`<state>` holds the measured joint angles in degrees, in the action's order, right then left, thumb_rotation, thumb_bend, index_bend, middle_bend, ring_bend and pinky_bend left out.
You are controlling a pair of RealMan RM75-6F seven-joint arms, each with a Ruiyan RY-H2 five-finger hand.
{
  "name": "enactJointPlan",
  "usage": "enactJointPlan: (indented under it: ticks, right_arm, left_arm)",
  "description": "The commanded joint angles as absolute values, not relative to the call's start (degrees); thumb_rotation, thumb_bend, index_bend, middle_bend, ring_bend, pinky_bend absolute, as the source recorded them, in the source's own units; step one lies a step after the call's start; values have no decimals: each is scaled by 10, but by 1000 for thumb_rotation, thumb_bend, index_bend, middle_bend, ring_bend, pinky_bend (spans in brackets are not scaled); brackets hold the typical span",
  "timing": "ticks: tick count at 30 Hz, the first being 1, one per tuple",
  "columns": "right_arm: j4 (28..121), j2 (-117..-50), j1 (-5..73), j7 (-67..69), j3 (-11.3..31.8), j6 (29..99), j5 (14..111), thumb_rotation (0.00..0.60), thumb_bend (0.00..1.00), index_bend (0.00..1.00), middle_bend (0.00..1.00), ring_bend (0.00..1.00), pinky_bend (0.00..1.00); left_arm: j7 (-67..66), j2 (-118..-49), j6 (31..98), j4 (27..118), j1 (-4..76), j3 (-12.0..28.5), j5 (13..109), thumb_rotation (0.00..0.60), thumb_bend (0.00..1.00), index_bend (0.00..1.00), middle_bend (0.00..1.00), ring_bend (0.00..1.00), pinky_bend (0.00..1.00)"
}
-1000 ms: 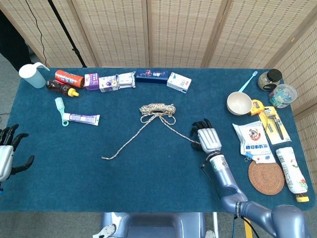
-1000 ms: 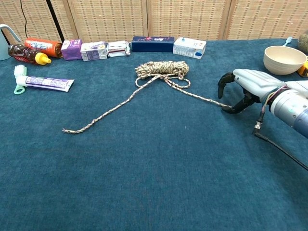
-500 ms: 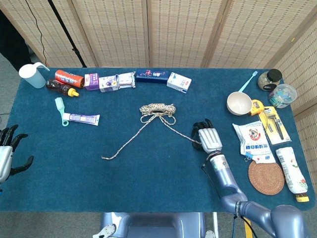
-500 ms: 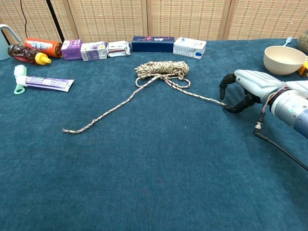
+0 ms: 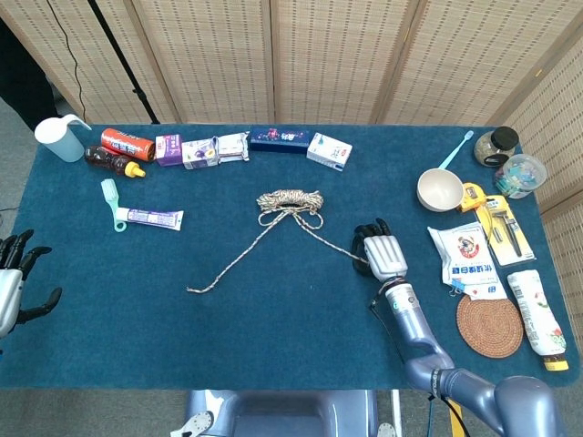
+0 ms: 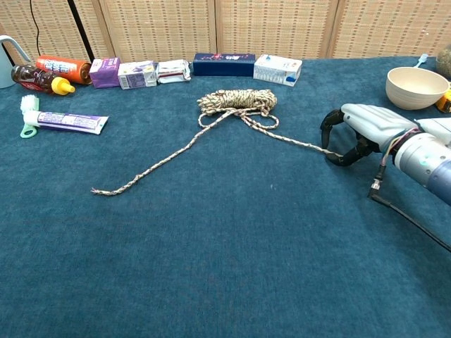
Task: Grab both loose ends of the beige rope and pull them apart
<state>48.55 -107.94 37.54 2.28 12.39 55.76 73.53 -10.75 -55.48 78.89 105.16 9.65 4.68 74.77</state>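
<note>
1. the beige rope [image 6: 237,101] lies on the blue table [image 6: 232,253] as a coiled bundle with two loose tails running out of it; the bundle sits ahead of the right hand [image 6: 361,129] and off to its left.
2. one tail [image 6: 292,141] runs from the bundle straight to the right hand, and its tip lies under that hand's curled dark fingertips [image 6: 328,125].
3. the other tail [image 6: 151,166] runs away from the right hand, ending in a free tip [image 6: 95,191] far to that hand's left, lying on the cloth with nothing touching it.
4. the right hand is palm down on the table with fingers hooked over the rope tip; whether the tip is actually pinched or only covered cannot be told from either view.
5. the left hand [image 5: 13,278] shows only in the head view, at the table's near left edge, well apart from the rope, fingers spread and holding nothing.
6. just to the right of the right hand lie a white packet [image 5: 466,258] and a round woven coaster [image 5: 489,324]; a cream bowl [image 6: 416,86] stands ahead of the hand and to its right.
7. well ahead of the right hand, a row of small boxes [image 6: 152,73] lines the far edge, with a toothpaste tube [image 6: 65,122] and a sauce bottle [image 6: 41,78] far off to its left.
</note>
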Motion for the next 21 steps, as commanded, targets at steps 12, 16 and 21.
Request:
enactJointPlan:
  ticks: [12,16,21]
  right_arm:
    - [468,-1089,376,32,123,554,736,600,455,523,263,210,49]
    - [465,-1090,375,36,123,554,737,600,477,532,269,213,51]
    - [462,-1090,374,40,124,555,737,600,502,541,277,214,53]
  left_arm:
    - [-107,-554,794,1051,94,47,752,476,300,232,62,26,0]
    - [-108,-554,794,1052,94,47,753,475,300,232,62,25,0]
    - [-108,-553,793,1054,95,46,755,475,300,232,62,21,0]
